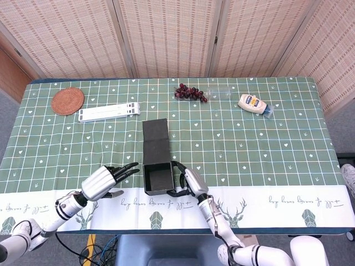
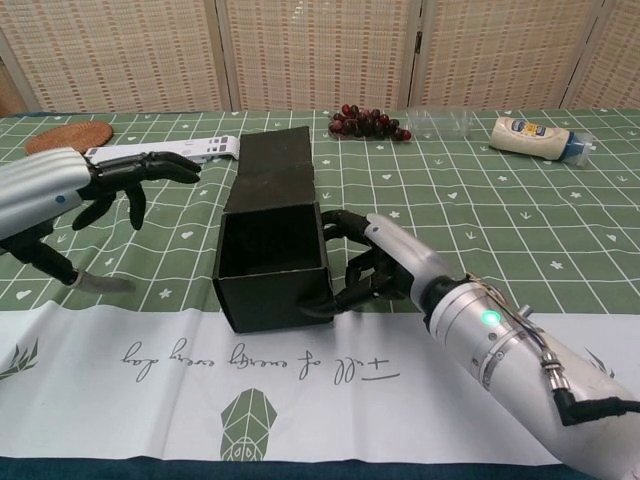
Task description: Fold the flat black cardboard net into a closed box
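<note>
there, matte black box (image 2: 272, 265) in right hand's (image 2: 385, 265) grip, left hand (image 2: 60, 195) splayed, empty.

Green table (image 1: 266, 144), grapes (image 1: 189, 92), box (image 1: 157, 160)

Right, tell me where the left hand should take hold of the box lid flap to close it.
Probably the far free edge of the lid flap, reached from the box's left. The flap stands open behind the cavity, and the left hand hangs open on that side.
</note>
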Controlling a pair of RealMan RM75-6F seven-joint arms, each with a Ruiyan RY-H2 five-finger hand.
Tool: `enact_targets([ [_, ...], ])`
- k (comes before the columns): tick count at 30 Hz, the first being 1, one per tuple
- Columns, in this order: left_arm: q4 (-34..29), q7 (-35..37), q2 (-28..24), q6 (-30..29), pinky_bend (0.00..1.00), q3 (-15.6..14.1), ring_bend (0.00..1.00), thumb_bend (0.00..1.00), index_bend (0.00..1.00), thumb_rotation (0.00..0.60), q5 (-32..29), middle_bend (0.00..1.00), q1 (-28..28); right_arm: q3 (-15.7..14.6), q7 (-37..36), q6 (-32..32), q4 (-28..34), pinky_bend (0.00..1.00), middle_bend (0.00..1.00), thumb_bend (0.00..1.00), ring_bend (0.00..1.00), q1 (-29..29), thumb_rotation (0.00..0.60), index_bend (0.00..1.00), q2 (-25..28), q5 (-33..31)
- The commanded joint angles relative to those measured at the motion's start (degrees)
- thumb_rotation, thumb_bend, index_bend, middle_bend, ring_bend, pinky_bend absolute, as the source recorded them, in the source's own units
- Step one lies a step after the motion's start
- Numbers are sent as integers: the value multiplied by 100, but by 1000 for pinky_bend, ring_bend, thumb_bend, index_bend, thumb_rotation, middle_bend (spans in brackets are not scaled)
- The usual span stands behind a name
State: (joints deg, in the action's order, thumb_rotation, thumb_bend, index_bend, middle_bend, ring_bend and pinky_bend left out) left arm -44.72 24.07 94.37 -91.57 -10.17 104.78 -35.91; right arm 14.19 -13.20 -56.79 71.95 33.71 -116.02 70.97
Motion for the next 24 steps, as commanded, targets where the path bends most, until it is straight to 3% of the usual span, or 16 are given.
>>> enact_targets([
  [1,-290,-67,-220,-44,758,91,462,103,112,600,-113,104,98,-1,-49,-22,-39,1000,286,634,723,0,600,93,-44,22],
  [4,-746,24,-452,33,759,173,462,103,106,600,-298,99,195,-63,-93,-55,-13,1000,196,510,699,-30,600,11,-60,82],
  [8,-1396,191,-741,313,759,271,462,104,94,600,-591,88,288,-164,-107,-17,104,1000,85,322,653,-78,600,0,-7,105],
  [14,-2268,465,-1105,713,760,403,461,103,73,600,-979,83,394,-387,83,-38,680,1000,4,218,597,-254,600,0,380,124],
  [24,-3463,998,-1568,1533,761,617,453,103,28,600,-1631,80,480,-662,602,-188,1823,1000,0,71,562,-605,600,0,1340,-27],
])
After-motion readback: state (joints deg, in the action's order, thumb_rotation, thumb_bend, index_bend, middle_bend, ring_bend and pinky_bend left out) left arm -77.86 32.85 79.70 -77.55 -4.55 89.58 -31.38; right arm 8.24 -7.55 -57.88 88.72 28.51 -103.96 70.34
